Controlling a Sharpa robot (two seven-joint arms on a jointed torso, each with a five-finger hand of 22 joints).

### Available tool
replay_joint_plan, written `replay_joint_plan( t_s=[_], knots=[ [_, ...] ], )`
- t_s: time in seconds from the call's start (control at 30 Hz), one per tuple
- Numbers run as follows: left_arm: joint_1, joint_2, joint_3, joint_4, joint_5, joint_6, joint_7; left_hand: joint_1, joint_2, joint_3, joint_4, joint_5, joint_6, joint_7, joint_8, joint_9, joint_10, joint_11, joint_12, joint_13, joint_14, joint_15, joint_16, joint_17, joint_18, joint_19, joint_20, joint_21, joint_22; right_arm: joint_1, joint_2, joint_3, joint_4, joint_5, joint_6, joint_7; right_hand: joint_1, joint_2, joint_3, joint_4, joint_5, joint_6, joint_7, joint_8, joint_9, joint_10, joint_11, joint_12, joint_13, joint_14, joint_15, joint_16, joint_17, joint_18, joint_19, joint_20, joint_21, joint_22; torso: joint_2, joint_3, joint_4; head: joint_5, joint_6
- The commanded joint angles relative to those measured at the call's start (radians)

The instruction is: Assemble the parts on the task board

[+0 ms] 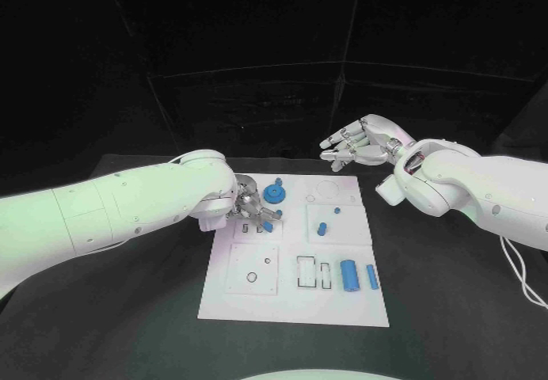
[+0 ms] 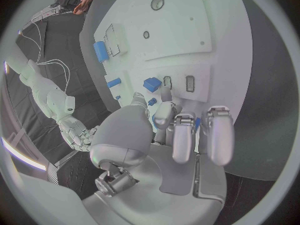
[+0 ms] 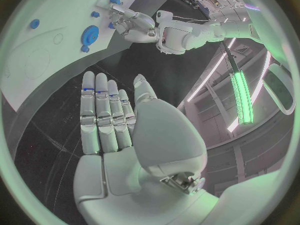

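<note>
Black counter (image 1: 457,317) under everything, the white task board (image 1: 343,305) lying flat at its middle. Left hand (image 1: 249,207) is down at the board's far-left part, fingers (image 2: 182,135) curled together over a small blue part (image 2: 150,84) — whether they actually pinch it, I cannot tell. Just beside that hand stands a blue gear-like part (image 1: 274,193). Further out, more blue parts: two small pieces (image 1: 322,230) mid-board, and upright-lying cylinders (image 1: 351,275) near the board's right edge. Right hand (image 1: 359,141) hovers off the board beyond its far-right corner — fingers (image 3: 103,115) straight, apart from the thumb, holding nothing.
</note>
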Motion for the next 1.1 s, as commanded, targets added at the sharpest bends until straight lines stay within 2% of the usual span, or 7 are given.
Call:
replay_joint_plan(
  t_s=[0.03, 0.6, 0.93, 1.1],
  knots=[
    [0.001, -0.002, 0.0, 0.002, -0.007, 0.03, 0.009, -0.008, 0.003, -0.005, 0.002, -0.003, 0.011, 0.0, 0.004, 0.002, 0.01, 0.001, 0.006, 0.005, 0.104, -0.007, 0.003, 0.263, -0.008, 0.031, -0.01, 0.003, 0.087, 0.002, 0.001, 0.001, 0.0, 0.001, 0.0, 0.006, -0.001, 0.001, -0.007, -0.001, 0.003, -0.006, 0.003, 0.005, 0.0, -0.008, -0.001, 0.0, -0.002, -0.005, 0.001, -0.005, -0.002, 0.004, 0.001, 0.008, -0.007, -0.002, 0.0, 0.0002, -0.0004, 0.002, -0.001],
    [0.001, -0.004, 0.0, 0.005, 0.052, 0.026, 0.017, -0.031, 0.044, -0.018, 0.005, -0.003, 0.023, -0.004, -0.004, 0.003, 0.022, -0.002, 0.016, 0.018, 0.104, -0.01, 0.003, 0.263, -0.01, 0.034, -0.014, 0.007, 0.094, 0.002, 0.004, 0.001, -0.005, 0.001, 0.001, 0.006, -0.001, 0.001, -0.007, -0.001, 0.004, -0.007, 0.003, 0.005, 0.001, -0.009, 0.0, 0.0, -0.003, -0.005, 0.001, -0.005, -0.002, 0.004, 0.001, 0.008, -0.008, -0.002, 0.0, 0.0004, 0.0007, 0.002, -0.003],
    [0.001, -0.005, 0.0, 0.008, 0.067, 0.039, 0.013, -0.036, 0.048, -0.021, 0.005, -0.003, 0.024, -0.004, -0.006, 0.003, 0.023, -0.002, 0.017, 0.02, 0.104, -0.01, 0.003, 0.263, -0.01, 0.035, -0.014, 0.008, 0.095, 0.002, 0.006, 0.001, -0.007, 0.001, 0.002, 0.006, -0.001, 0.001, -0.007, -0.001, 0.004, -0.007, 0.003, 0.005, 0.001, -0.009, 0.0, 0.0, -0.003, -0.005, 0.001, -0.005, -0.002, 0.004, 0.001, 0.008, -0.008, -0.002, 0.0, -0.0001, -0.0011, 0.003, -0.006],
    [0.001, -0.005, 0.0, 0.007, 0.084, 0.025, 0.008, -0.037, 0.05, -0.022, 0.004, -0.003, 0.024, -0.004, -0.007, 0.003, 0.022, -0.002, 0.017, 0.019, 0.104, -0.01, 0.003, 0.263, -0.01, 0.034, -0.014, 0.006, 0.093, 0.002, 0.006, 0.001, -0.008, 0.001, 0.002, 0.006, -0.002, 0.002, -0.008, -0.001, 0.005, -0.006, 0.003, 0.005, 0.001, -0.009, 0.0, 0.0, -0.003, -0.006, 0.001, -0.006, -0.002, 0.004, 0.001, 0.008, -0.009, -0.003, 0.001, 0.0001, -0.0007, 0.002, -0.005]
  ],
)
